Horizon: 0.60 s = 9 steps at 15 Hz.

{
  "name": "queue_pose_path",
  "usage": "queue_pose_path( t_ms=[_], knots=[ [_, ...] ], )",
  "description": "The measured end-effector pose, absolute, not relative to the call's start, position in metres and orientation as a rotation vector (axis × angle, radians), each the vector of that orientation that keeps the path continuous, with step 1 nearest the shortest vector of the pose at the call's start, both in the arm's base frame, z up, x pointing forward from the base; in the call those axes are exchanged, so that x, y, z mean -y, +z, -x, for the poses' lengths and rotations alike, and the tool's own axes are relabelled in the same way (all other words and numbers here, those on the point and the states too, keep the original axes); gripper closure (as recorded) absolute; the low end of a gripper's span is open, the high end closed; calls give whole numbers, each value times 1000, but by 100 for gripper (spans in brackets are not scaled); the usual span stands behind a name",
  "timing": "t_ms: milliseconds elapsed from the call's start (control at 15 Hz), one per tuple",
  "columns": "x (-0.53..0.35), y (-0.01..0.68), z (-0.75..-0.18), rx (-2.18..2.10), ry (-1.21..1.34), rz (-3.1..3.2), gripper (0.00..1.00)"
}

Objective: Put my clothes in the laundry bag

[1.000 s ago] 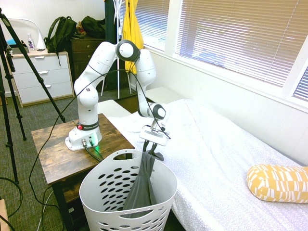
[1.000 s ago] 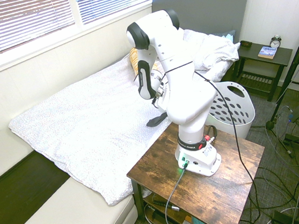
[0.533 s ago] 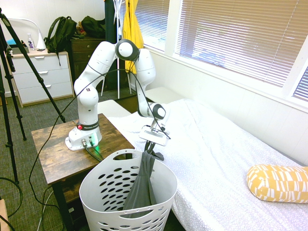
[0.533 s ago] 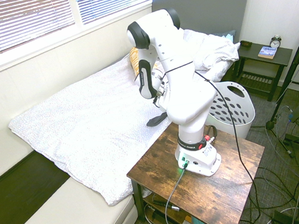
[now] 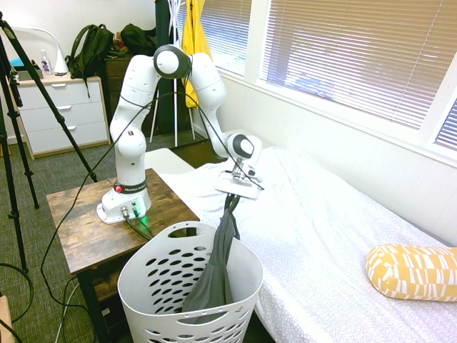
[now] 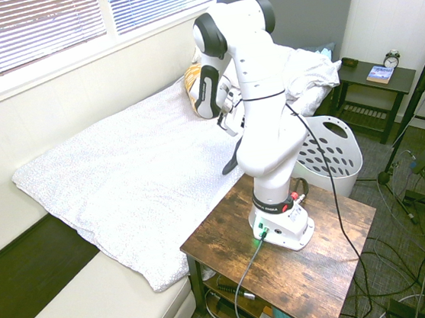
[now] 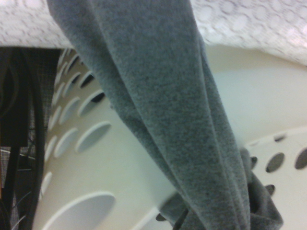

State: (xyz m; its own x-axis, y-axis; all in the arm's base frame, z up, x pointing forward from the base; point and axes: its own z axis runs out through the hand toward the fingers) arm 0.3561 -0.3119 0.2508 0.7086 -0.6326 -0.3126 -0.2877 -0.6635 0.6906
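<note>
First exterior view: the white arm's gripper (image 5: 232, 201) hangs above the tall round white plastic laundry basket (image 5: 161, 289), jaws pinched shut on the top of the dark charcoal-grey soft fabric garment (image 5: 218, 268), which trails down inside the basket, beside the white-covered bed (image 5: 335, 236).

Second exterior view: grey cloth dangles beside the arm; jaws hidden.

Wrist view: grey fabric drapes across the basket's holed wall.

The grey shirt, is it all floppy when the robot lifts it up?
Probably very floppy: the grey shirt hangs straight down from the hand in long, soft folds, with its lower end inside the white basket. It likely weighs little, since a pinch at the top holds it. It may swing or catch on the basket's rim.
</note>
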Motion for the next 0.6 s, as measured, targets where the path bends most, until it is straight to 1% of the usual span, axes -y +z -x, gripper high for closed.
queue_pose_path(
  t_ms=[133,333,467,600],
  knots=[
    [341,311,-345,743,-723,-2264,100],
    [369,386,-308,787,-769,-2200,100],
    [377,411,-279,799,-829,-2141,100],
    [379,411,-242,802,-921,-2098,100]
  ],
)
